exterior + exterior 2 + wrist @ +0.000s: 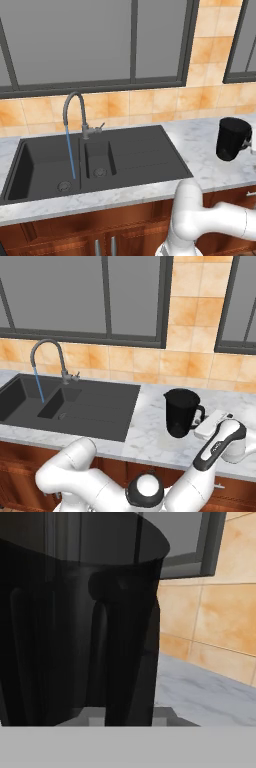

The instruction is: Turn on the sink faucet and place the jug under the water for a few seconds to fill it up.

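Note:
The black jug (179, 412) stands upright on the marble counter, to the right of the sink (107, 406). My gripper (202, 420) is at its loop handle (115, 657), coming from the right, with one fingertip (92, 716) pressed against each side of the loop. It is shut on the handle. From the left base camera the jug (231, 138) sits at the far right with the gripper (247, 145) just behind it. The grey gooseneck faucet (75, 107) arches over the large basin. A thin blue stream of water (71, 155) falls from its spout towards the drain.
The black sink (142, 150) has a large left basin, a small middle basin and a ribbed drainboard on the right. A tiled wall and windows rise behind the marble counter (150, 438). My white arm (220, 443) bends in low from the counter's front edge.

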Tool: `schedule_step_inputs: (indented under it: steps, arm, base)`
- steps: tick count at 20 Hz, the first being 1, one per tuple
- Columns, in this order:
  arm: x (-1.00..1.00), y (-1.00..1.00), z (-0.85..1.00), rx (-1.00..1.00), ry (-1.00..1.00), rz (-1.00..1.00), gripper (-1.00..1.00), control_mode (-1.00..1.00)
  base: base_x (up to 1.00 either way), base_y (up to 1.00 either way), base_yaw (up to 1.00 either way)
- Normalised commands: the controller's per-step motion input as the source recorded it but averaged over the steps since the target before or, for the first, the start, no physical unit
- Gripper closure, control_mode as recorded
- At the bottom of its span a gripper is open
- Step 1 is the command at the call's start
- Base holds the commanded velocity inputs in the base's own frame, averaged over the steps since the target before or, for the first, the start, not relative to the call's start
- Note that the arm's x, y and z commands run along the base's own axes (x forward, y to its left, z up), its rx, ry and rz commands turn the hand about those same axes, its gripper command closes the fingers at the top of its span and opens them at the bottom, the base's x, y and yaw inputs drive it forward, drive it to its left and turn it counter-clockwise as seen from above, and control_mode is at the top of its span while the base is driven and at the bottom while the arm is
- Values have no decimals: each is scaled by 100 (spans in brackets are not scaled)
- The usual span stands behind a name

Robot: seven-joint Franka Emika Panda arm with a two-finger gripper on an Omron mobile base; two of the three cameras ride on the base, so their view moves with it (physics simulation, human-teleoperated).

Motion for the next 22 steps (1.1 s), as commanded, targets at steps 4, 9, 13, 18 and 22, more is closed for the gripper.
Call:
schedule_step_inputs:
  steps: [4,9,13,18,22]
  arm:
    - [-33,7,16,0,0,-2,100,-100]
    - [-41,9,60,0,0,-6,100,-100]
    - [-11,40,90,0,0,-12,100,-100]
    - [0,79,77,-1,4,-22,100,-100]
    - [0,96,48,-1,10,-34,100,-100]
  base:
    - [0,0,0]
    - [0,0,0]
    - [0,0,0]
    - [0,0,0]
    - [0,0,0]
